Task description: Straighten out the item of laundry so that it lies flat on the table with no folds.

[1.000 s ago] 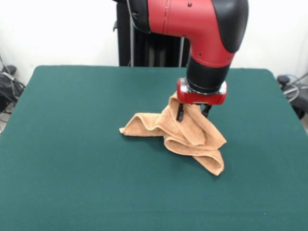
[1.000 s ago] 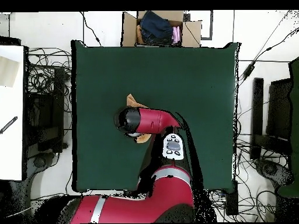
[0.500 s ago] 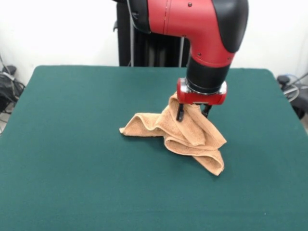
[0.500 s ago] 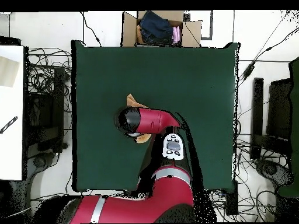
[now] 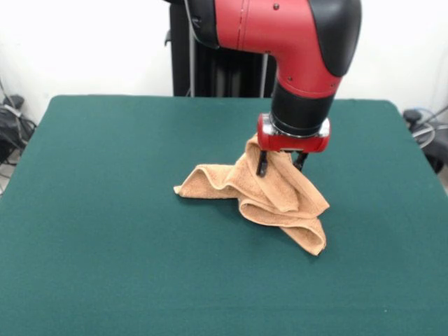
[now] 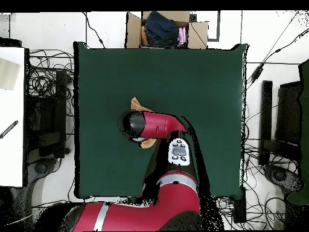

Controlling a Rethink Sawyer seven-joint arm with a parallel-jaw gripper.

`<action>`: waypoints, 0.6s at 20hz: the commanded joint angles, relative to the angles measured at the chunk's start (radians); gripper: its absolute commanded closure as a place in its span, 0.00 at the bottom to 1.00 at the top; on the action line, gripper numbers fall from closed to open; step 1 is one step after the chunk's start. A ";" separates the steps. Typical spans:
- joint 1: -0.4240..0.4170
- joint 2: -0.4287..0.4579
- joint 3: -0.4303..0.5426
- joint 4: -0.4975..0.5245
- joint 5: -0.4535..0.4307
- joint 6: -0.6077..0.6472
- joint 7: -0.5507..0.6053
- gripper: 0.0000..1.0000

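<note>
Nothing moved since earlier frames that we saw, gripper [image 5: 281, 165] stayed pinched on raised peak of crumpled tan towel [image 5: 269, 199], rest draped on green table [image 5: 112, 210].

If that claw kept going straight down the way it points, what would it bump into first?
The gripper points straight down, shut on the tan towel. Going on, it would likely press more bunched towel, then the green table beneath.

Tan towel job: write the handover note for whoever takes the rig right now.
Claw: shut on the small tan terry towel, pinching a bunched peak lifted off the surface.
Towel: crumpled and folded near the middle of the dark green cloth-topped table; its lower folds rest on the cloth. In the overhead view the arm hides most of it.
Done: grasp made.
Left: spread it flat, no folds.
</note>
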 commanded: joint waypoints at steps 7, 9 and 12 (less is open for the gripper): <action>0.004 0.001 0.024 0.003 -0.012 -0.013 0.144 0.00; 0.011 0.001 0.016 -0.002 -0.009 -0.002 0.152 0.00; 0.012 0.002 0.015 -0.011 -0.003 0.025 0.154 0.00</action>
